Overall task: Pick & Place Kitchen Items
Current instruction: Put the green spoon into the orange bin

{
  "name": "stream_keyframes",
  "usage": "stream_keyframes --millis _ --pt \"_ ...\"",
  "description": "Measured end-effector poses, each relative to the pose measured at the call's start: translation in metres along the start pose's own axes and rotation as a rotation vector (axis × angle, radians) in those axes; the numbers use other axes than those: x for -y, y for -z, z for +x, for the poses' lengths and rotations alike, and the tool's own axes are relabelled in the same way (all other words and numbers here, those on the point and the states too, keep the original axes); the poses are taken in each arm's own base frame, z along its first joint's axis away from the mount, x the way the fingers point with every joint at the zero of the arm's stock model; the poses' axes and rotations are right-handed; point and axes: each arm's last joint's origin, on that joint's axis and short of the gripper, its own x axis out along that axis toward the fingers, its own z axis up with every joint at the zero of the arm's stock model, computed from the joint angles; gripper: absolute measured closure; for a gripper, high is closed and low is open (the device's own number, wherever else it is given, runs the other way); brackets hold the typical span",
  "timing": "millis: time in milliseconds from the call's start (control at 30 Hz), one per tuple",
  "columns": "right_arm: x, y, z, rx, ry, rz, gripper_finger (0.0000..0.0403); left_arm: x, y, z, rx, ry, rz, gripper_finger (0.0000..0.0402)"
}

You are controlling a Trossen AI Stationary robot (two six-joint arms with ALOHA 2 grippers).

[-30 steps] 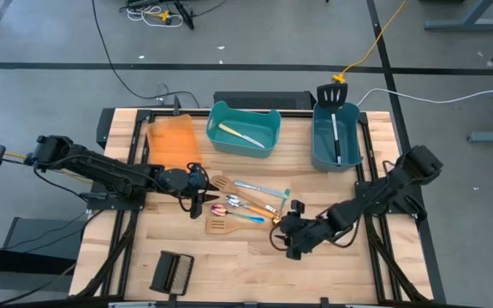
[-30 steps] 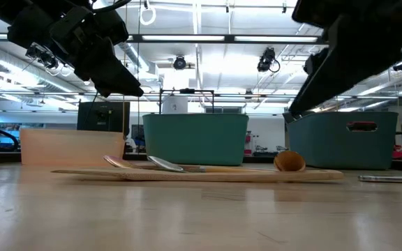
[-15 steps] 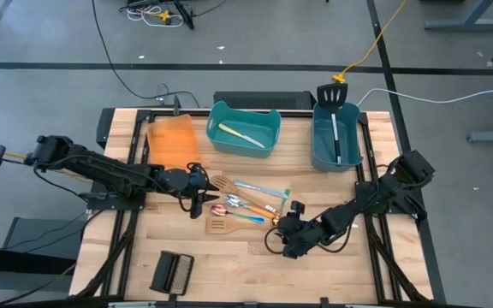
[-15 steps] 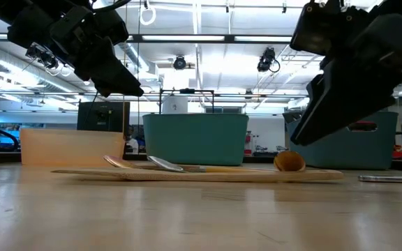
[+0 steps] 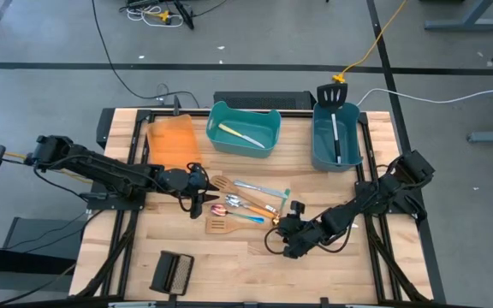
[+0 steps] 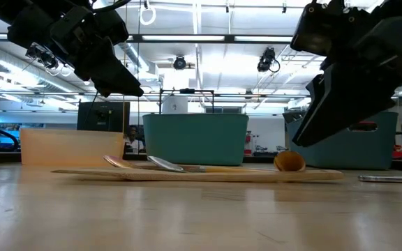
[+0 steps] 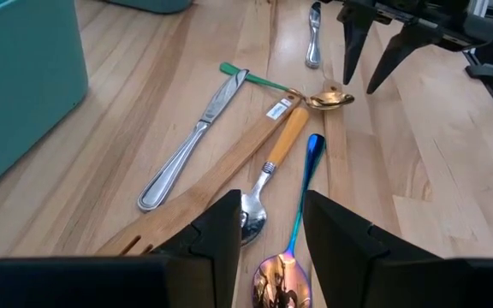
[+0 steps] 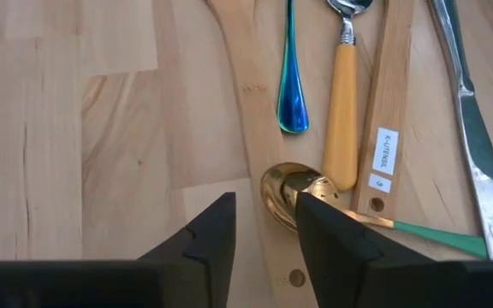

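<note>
The right gripper stands low over the middle of the wooden table, its jaws parted with a narrow gap and nothing between them. The bowl of a small gold spoon lies just ahead of the fingertips, resting on the handle of a wooden spatula. Beside the gold spoon lie a blue-handled spoon, a spoon with a yellow handle, a second wooden spatula bearing a white label, and a silver table knife.

The left gripper hovers over the opposite end of the same cluster, jaws parted and empty. The pink bowl of the blue-handled spoon lies directly below the gap. A thin green handle crosses under the knife tip.

Across the table, the cluster of utensils lies between the two grippers. At the far edge stand an orange bin, a teal bin containing a pale utensil, and a second teal bin holding a black slotted spatula whose head projects over the far rim. A black ribbed block lies near the front left corner.
</note>
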Motion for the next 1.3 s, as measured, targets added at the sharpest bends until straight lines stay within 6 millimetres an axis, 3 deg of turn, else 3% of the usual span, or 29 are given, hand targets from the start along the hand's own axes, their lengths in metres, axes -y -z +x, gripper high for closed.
stream_keyframes --millis 1000,1300 --pt "0.007 0.006 0.022 -0.041 0.062 -0.006 0.027 0.0 0.0 0.0 -0.001 0.0 0.0 0.0268" --pt "0.008 0.008 0.026 -0.032 0.111 0.005 0.03 0.0 0.0 0.0 -0.002 -0.001 0.0 0.0268"
